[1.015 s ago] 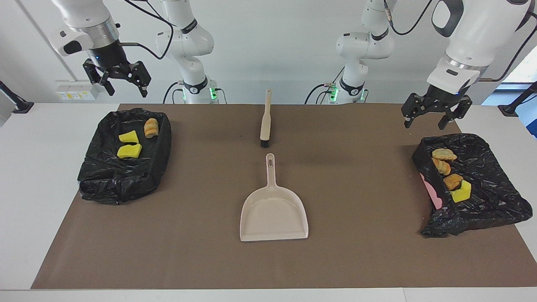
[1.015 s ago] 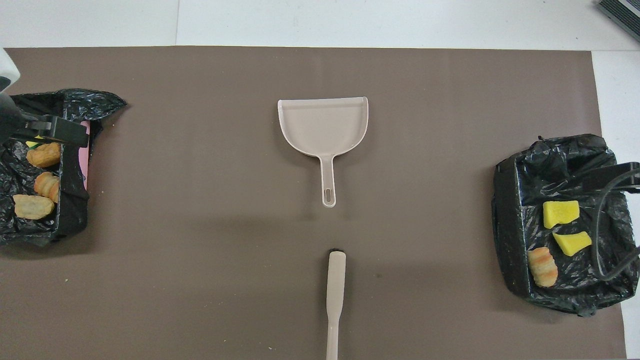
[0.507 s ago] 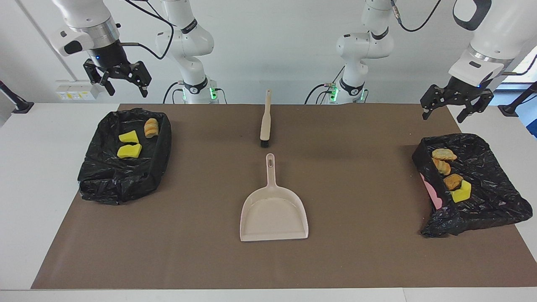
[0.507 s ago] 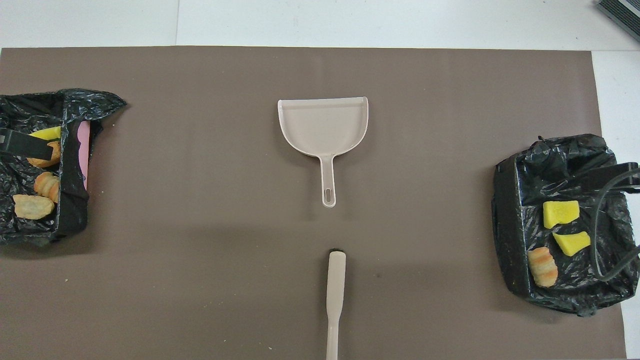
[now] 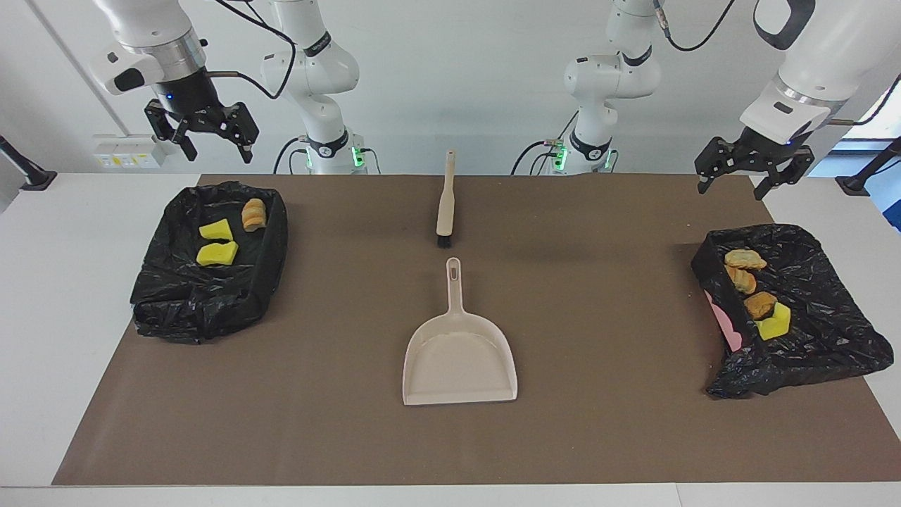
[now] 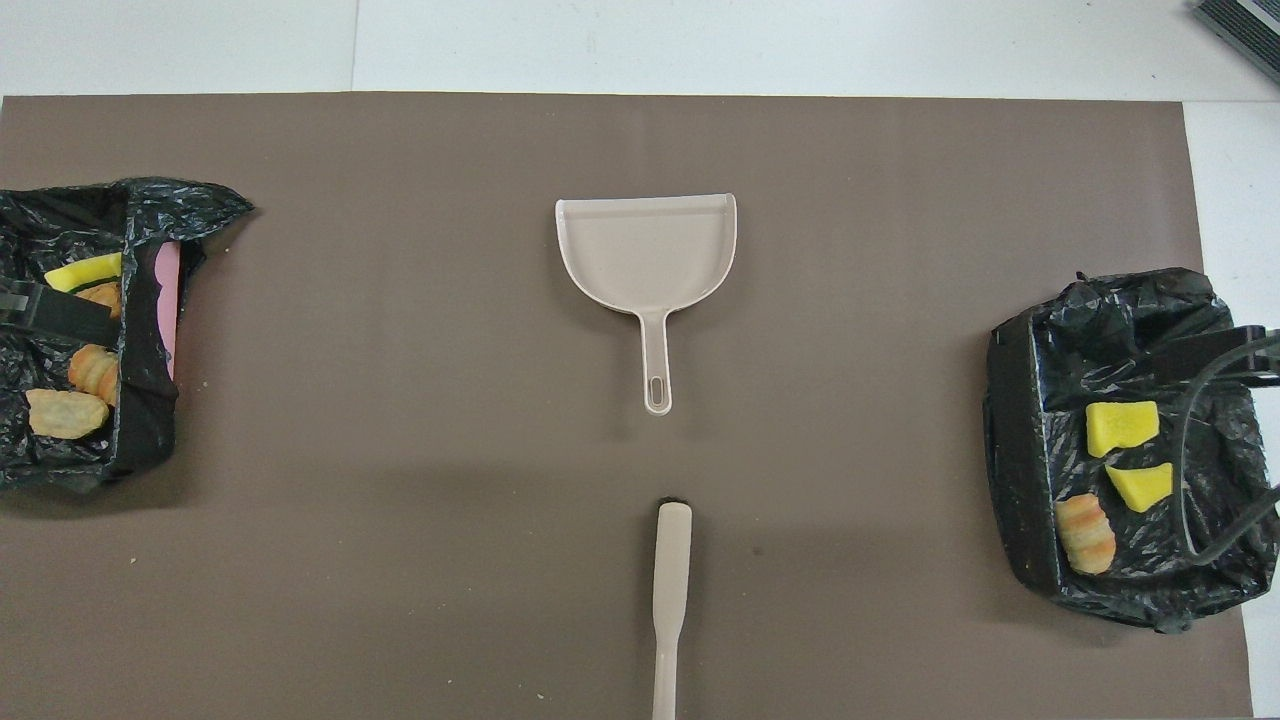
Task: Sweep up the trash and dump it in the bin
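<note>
Trash all in two black-lined bins: yellow sponge pieces (image 5: 217, 241) and bread chunk (image 5: 253, 214) at right arm's end, bread chunks (image 5: 746, 280) and sponge (image 5: 776, 321) at left arm's. Dustpan (image 5: 459, 352) and brush (image 5: 445, 202) mid-worktop (image 5: 605, 422), apart. Left gripper (image 5: 753, 169) and right gripper (image 5: 200, 134) raised, spread wide, holding nothing.

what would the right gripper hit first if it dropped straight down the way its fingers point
Probably the black-lined bin at the right arm's end: the open right gripper hangs above the bin's edge nearest the worktop's middle, though depth is unclear and it might meet the table just beside it.

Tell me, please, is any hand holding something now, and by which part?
Nothing is held. The left hand and right hand are both open in the air.
</note>
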`<state>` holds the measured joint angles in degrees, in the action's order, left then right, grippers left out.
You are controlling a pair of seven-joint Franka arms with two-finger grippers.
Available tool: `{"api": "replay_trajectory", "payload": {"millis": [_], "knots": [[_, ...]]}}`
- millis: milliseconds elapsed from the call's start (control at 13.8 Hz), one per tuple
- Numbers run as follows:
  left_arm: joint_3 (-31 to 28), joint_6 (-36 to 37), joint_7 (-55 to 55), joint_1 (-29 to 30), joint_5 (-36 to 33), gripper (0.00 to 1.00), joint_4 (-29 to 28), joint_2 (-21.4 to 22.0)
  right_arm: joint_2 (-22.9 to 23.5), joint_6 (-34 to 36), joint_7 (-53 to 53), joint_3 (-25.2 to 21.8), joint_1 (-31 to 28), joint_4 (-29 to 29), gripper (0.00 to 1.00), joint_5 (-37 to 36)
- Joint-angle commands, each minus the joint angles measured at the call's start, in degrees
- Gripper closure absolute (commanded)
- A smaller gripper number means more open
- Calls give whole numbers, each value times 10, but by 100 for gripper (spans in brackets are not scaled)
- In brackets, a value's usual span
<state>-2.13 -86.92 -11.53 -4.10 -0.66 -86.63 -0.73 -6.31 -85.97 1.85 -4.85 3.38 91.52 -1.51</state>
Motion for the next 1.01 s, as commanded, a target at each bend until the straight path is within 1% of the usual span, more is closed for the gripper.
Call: {"api": "replay_trajectory", "payload": {"millis": [0, 145, 290, 507, 942], "knots": [[1, 3, -1, -3, 7, 0, -45, 41, -7, -5, 7, 1, -4, 8, 0, 9], [1, 4, -1, -3, 7, 0, -61, 56, -7, -5, 7, 2, -4, 8, 0, 10], [2, 11, 0, -3, 6, 0, -58, 57, -7, -5, 7, 2, -4, 8, 0, 10], [4, -1, 23, -2, 7, 0, -48, 50, -7, -5, 7, 2, -4, 8, 0, 10], [4, 6, 27, -2, 10, 0, -27, 37, -7, -5, 7, 2, -4, 8, 0, 10]]}}
